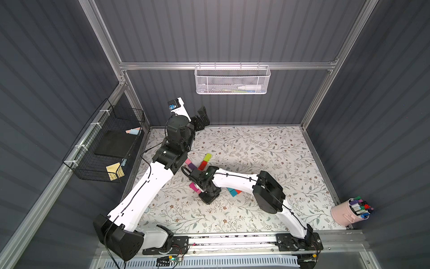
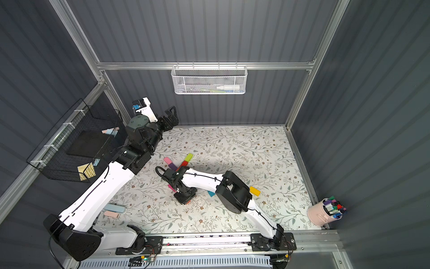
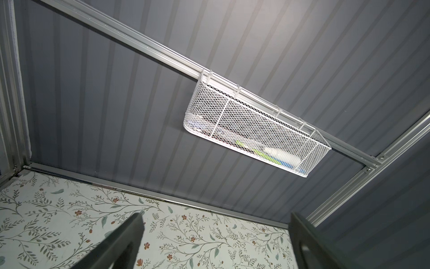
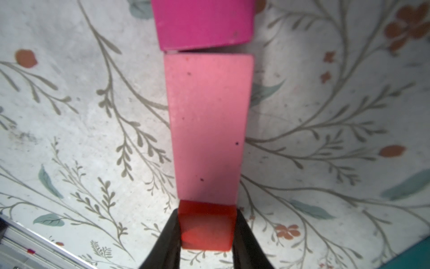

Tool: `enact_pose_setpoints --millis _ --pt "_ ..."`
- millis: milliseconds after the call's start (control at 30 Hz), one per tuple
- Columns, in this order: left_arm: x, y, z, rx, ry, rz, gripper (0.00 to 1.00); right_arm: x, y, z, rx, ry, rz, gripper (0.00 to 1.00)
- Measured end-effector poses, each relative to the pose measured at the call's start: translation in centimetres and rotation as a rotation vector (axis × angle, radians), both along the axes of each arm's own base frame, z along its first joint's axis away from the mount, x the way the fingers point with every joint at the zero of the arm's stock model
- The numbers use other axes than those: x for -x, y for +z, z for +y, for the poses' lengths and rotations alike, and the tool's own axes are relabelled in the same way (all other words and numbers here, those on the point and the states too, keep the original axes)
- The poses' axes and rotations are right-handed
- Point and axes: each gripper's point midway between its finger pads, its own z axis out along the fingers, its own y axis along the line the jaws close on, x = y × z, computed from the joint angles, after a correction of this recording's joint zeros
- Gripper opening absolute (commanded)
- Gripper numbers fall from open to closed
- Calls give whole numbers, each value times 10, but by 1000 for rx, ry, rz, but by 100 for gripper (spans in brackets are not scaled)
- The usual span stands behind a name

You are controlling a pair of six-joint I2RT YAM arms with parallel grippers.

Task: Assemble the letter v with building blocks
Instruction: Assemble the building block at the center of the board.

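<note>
Directly ahead of my right claw (image 4: pixel 207 216), clenched on the red block (image 4: pixel 206 230), the pink block (image 4: pixel 207 125) runs lengthwise away toward the magenta block (image 4: pixel 202 23).

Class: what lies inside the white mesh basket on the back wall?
The white mesh basket holds a white bottle and a green item; mesh hides the rest.

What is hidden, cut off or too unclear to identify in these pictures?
Both top views: the right arm's wrist covers where the pink-and-purple row and the lime-and-red row of matte blocks meet.
Right wrist view: the picture's edge cuts off the magenta rectangular block and the teal block.
White mesh wall basket: contents blurred behind its mesh.
Yellow rectangular block: partly behind the right arm's elbow in a top view.
</note>
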Motion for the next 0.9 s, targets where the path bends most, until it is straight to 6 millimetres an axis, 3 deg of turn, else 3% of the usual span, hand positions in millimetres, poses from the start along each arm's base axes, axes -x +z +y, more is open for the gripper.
enact_pose_setpoints --millis 900 --pt "-1 0 0 -8 -11 0 99 -1 -1 2 4 -1 2 30"
